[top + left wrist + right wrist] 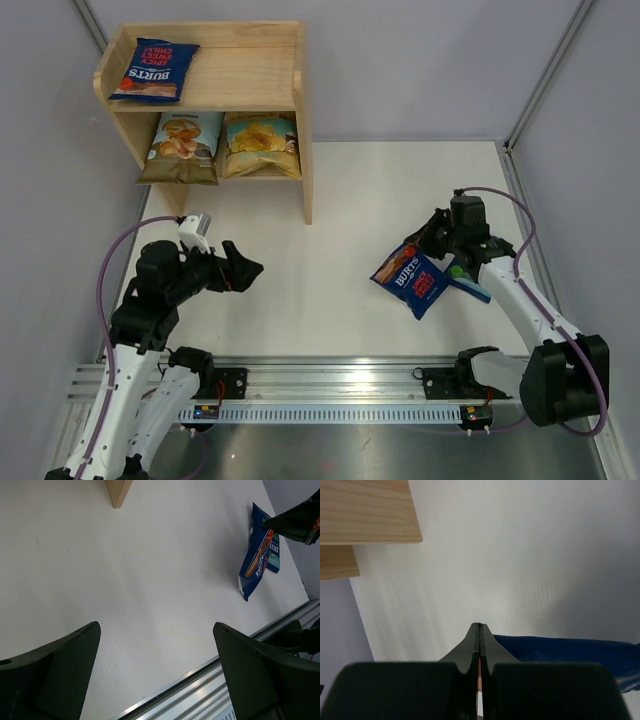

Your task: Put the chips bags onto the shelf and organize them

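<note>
My right gripper point(425, 248) is shut on the top edge of a dark-blue Burts bag with red lettering point(411, 279), which hangs tilted just over the table. In the right wrist view the jaws point(479, 626) are pressed together, with blue bag film point(560, 650) beside them. The dark-blue bag with green lettering point(468, 283) lies under and behind the held one. The pine shelf point(268, 70) carries another Burts bag point(155, 70) on top. Its lower tier holds the light-blue Cassava bag point(185, 145) and the yellow bag point(260, 143). My left gripper point(245, 270) is open and empty point(156, 626).
The shelf stands at the back left, and its right side panel point(306, 180) reaches down to the white table. Grey walls close in the table at the back and sides. A metal rail point(330, 365) runs along the near edge. In the left wrist view both bags point(255, 555) show at the far right.
</note>
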Controlling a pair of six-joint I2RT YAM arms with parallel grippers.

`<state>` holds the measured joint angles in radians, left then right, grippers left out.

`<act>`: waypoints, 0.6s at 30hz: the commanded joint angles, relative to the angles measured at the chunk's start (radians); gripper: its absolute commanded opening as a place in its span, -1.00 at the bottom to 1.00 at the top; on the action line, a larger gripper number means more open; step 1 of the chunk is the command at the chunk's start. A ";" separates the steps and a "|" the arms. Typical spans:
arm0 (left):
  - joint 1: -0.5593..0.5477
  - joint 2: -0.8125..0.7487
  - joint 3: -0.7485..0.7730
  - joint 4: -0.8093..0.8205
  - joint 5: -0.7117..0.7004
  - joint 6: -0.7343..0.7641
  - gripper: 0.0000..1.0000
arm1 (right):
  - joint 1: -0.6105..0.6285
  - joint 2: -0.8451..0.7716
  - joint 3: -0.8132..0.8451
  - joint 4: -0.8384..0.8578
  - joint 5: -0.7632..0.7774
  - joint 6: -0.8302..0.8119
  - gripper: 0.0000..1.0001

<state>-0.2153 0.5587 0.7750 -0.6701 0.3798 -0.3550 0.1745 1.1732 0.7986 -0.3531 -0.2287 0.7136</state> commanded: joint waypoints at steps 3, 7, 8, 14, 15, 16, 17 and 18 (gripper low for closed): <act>-0.013 0.003 -0.034 0.174 0.045 -0.080 0.98 | 0.133 -0.020 0.119 0.022 0.038 0.087 -1.00; -0.053 -0.045 -0.078 0.288 0.033 -0.148 0.98 | 0.215 -0.009 0.206 0.023 0.081 0.118 -1.00; -0.064 -0.052 -0.091 0.314 0.024 -0.159 0.98 | 0.229 -0.009 0.215 0.031 0.089 0.125 -1.00; -0.174 -0.140 -0.271 0.646 -0.013 -0.217 0.98 | 0.321 -0.007 0.258 0.154 0.074 0.222 -1.00; -0.214 -0.155 -0.296 0.747 -0.034 -0.205 0.98 | 0.333 -0.006 0.269 0.170 0.077 0.237 -1.00; -0.237 -0.187 -0.322 0.786 -0.062 -0.194 0.98 | 0.344 0.000 0.283 0.183 0.077 0.248 -1.00; -0.258 -0.203 -0.363 0.825 -0.087 -0.177 0.98 | 0.364 0.002 0.289 0.201 0.078 0.260 -1.00; -0.298 -0.215 -0.388 0.904 -0.119 -0.136 0.98 | 0.376 0.008 0.303 0.209 0.086 0.282 -1.00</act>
<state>-0.4480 0.3851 0.4435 -0.0753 0.3496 -0.5377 0.5106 1.1709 1.0283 -0.2501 -0.1726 0.9192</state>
